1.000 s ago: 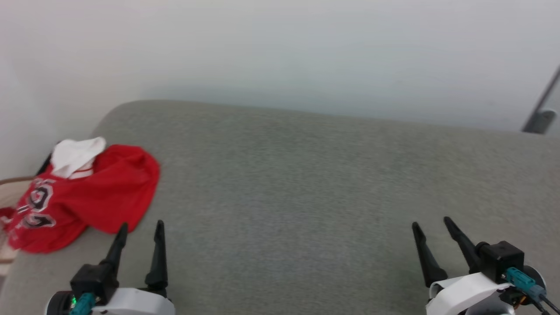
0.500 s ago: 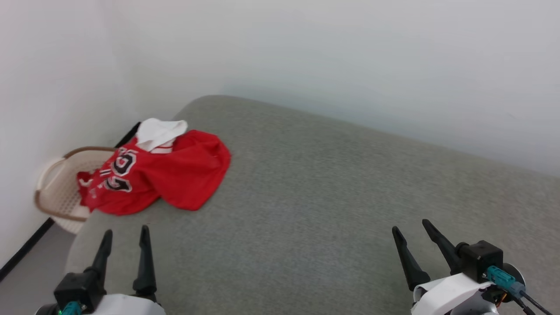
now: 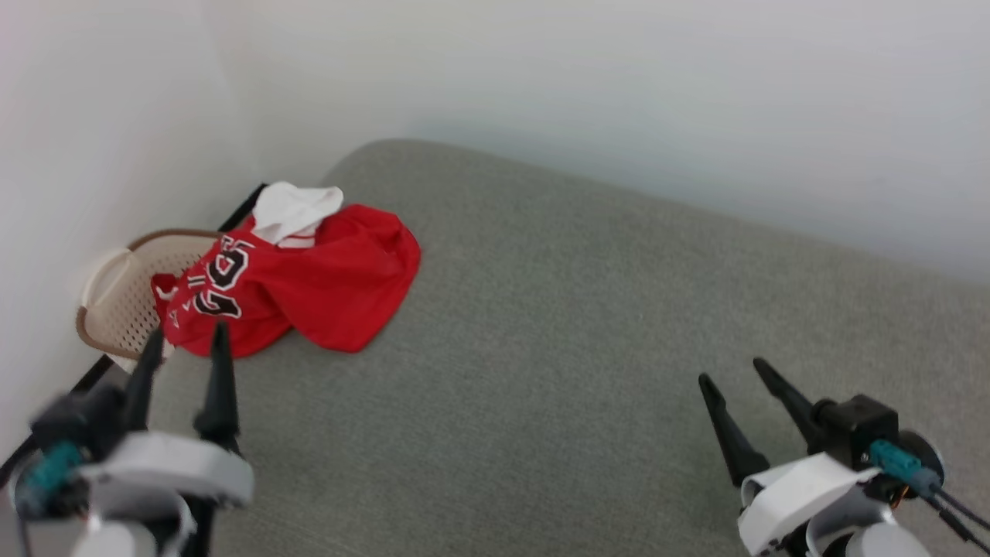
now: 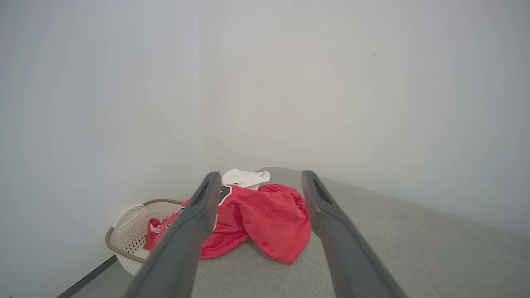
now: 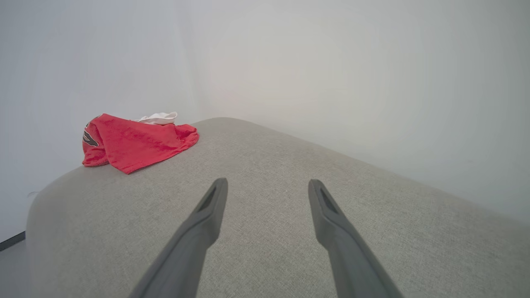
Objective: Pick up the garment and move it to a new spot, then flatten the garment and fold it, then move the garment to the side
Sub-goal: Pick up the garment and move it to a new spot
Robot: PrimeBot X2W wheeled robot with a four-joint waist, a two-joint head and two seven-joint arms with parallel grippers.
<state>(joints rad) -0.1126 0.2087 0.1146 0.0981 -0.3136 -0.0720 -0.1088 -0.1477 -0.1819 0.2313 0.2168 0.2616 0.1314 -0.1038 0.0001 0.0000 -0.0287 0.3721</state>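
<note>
Head view: the garment (image 3: 325, 286) lies crumpled at the far left corner of the grey cushion (image 3: 580, 348), its left part spilling over the edge onto a basket (image 3: 116, 271) beside the wall. The left gripper (image 3: 188, 334), blurred, points at the heap from just short of it, fingers spread and empty. The right gripper (image 3: 732, 371) sits well apart at the lower right, also spread and holding nothing. Left wrist view: the garment (image 4: 265, 215) shows between the parted fingers of the left gripper (image 4: 260, 176), near but not touched, with the basket (image 4: 124, 215) to its left. Right wrist view: the right gripper (image 5: 268, 182) hangs over bare cushion with its fingers spread wide, the garment (image 5: 136, 142) far off at the upper left. By my reading, nothing of the task is done yet: the pick-up is only being lined up, and the move, the flattening, the fold and the final shift aside all remain.
</note>
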